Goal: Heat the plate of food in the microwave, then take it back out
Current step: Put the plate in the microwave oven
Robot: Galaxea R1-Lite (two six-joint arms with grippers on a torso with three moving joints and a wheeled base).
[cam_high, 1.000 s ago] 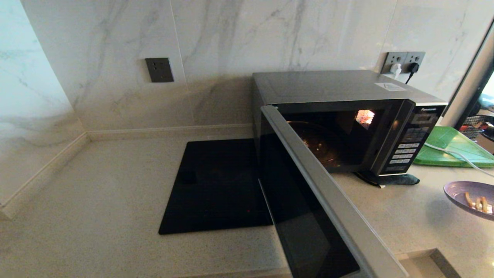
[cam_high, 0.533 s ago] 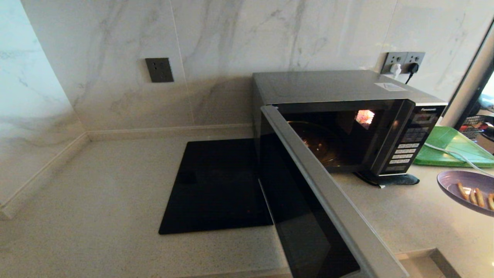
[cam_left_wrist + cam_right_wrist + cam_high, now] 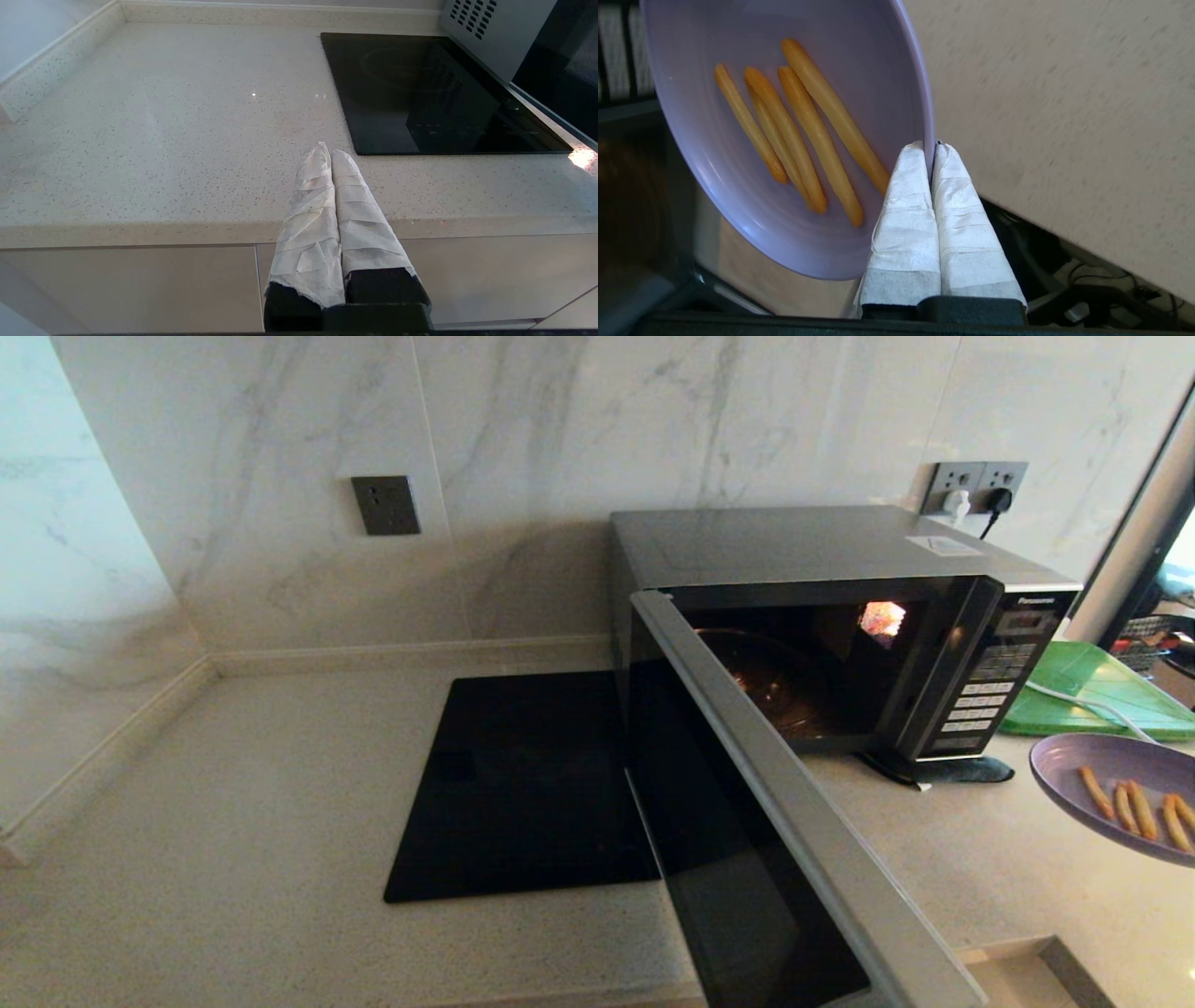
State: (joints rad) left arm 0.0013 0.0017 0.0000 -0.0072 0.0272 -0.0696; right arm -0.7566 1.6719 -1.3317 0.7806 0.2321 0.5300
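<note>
The silver-grey microwave [image 3: 840, 546] stands at the back right of the counter, its dark glass door [image 3: 747, 859] swung wide open toward me and its cavity lit inside. The pale lilac plate of food [image 3: 1106, 789] with several golden fry sticks [image 3: 808, 130] hangs in the air at the right edge of the head view, right of the microwave's front. My right gripper [image 3: 930, 148] is shut on the plate's rim. My left gripper [image 3: 326, 151] is shut and empty, held low in front of the counter edge, out of the head view.
A flat black glass cooktop [image 3: 523, 784] lies left of the microwave. A green tray [image 3: 1092, 691] with a white cable across it sits right of the microwave. Wall sockets [image 3: 976, 485] are behind it. The speckled countertop [image 3: 233, 821] stretches to the left.
The plate has moved left and slightly up into the head view, toward the microwave's front, carried by my right gripper. The left arm and the door have not moved.
</note>
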